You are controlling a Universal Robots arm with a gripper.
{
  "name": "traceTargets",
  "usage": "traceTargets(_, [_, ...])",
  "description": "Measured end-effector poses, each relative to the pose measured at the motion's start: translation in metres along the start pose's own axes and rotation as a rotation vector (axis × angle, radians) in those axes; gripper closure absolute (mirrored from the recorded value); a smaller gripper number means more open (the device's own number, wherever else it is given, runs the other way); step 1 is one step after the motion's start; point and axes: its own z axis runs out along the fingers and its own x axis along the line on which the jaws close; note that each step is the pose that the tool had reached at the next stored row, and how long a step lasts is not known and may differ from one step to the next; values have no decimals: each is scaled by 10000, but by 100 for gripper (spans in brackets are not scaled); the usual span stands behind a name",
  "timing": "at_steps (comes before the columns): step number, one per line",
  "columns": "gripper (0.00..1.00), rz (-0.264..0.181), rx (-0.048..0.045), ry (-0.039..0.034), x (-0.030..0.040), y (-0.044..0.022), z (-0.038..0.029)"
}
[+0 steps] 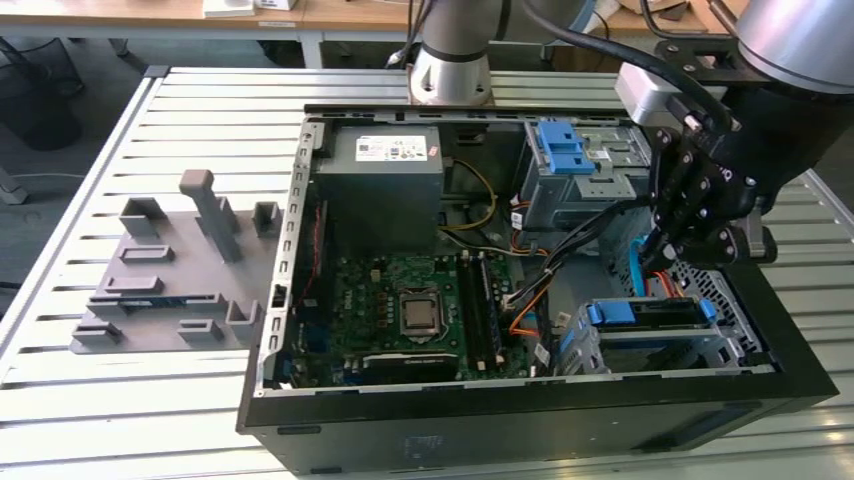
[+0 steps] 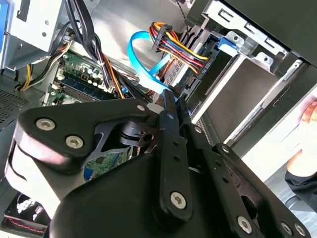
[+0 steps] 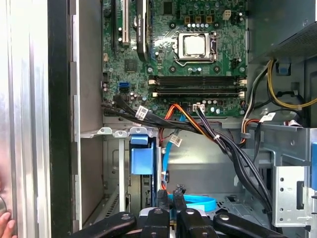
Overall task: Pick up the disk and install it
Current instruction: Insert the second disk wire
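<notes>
**Clerk:** Item one, the disk (image 1: pixel 650 313). Location?

**Checker:** It sits in the lower drive cage (image 1: pixel 727 345), at the near corner of the computer case (image 1: pixel 534 440) on the exterior view's right. Its blue bracket end shows in the first wrist view (image 3: pixel 142 159) too. The cage walls hide the silver body and I cannot make out the label.

**Clerk:** Pincer (image 1: pixel 665 262)?

**Checker:** One. Its fingers are pressed together, with the light-blue data cable between them. It hangs inside the case, just above the disk's cage. In both wrist views its dark linkage covers whatever lies below.

**Clerk:** Other stock?

**Checker:** One grey power supply box (image 1: pixel 378 175). One motherboard (image 3: pixel 193 54) with one processor socket (image 3: pixel 194 45). One upper cage carrying a ridged blue latch (image 1: pixel 561 150). One grey fixture block (image 1: pixel 174 270) on the slatted bench (image 1: pixel 80 400), beside the case.

**Clerk:** Anything cut off?

**Checker:** A person's hand (image 3: pixel 5 224), at the frame edge.
</notes>
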Motion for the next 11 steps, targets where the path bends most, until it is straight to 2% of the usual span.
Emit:
traceTargets(6, [84,153,-38,15,2,-10,15])
traceTargets(11, [84,166,-52,2,43,-11,30])
